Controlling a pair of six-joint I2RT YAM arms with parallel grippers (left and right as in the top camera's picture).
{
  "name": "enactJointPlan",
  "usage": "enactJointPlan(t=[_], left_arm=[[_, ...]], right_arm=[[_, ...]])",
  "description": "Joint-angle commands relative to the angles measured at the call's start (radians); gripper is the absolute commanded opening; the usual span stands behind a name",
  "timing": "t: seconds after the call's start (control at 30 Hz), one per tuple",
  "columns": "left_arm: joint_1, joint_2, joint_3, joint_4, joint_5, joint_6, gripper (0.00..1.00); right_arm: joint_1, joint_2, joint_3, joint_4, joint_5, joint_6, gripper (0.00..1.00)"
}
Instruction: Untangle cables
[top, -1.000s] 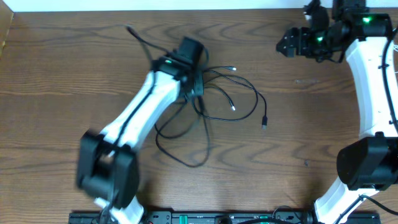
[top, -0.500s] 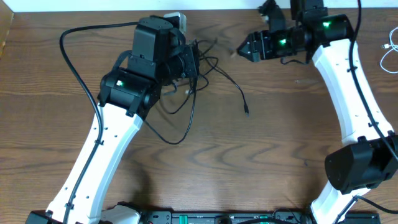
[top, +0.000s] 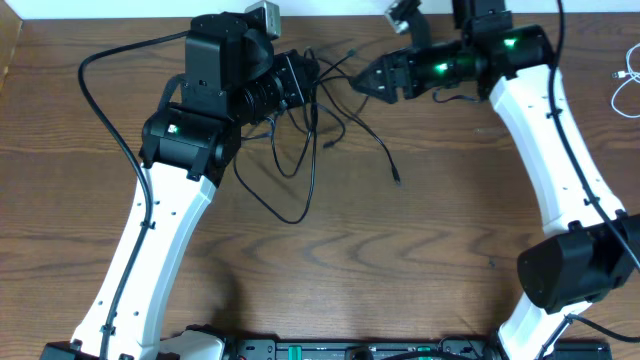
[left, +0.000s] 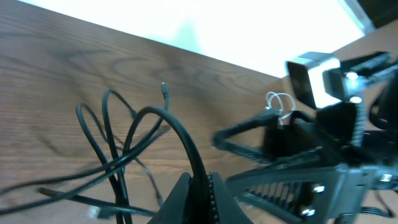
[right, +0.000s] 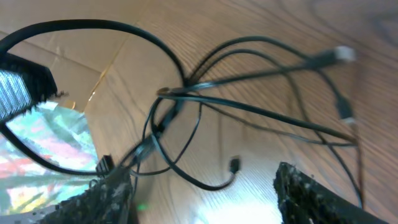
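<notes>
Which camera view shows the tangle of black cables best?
The overhead view: the whole tangle of black cables lies visible, with a loose plug end. The left wrist view shows only some loops; the right wrist view shows crossing strands, close but blurred.

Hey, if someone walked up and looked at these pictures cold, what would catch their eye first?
The knot of black cables near the far edge of the table, pinched in the shut left gripper. Just to its right, the right gripper hangs open, pointing at the knot. A white cord lies alone at the table's right edge.
</notes>
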Motion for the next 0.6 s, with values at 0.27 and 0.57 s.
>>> enactJointPlan(t=[0.27,0.57], left_arm=[[0.004,-0.018,0.003,0.013,0.076,-0.031,0.07],[0.004,-0.017,0.003,0.013,0.072,-0.031,0.07]], right_arm=[[0.101,0.096,-0.006,0.086,-0.034,0.128,0.72],[0.107,0.096,-0.006,0.027,-0.104,-0.016,0.66]])
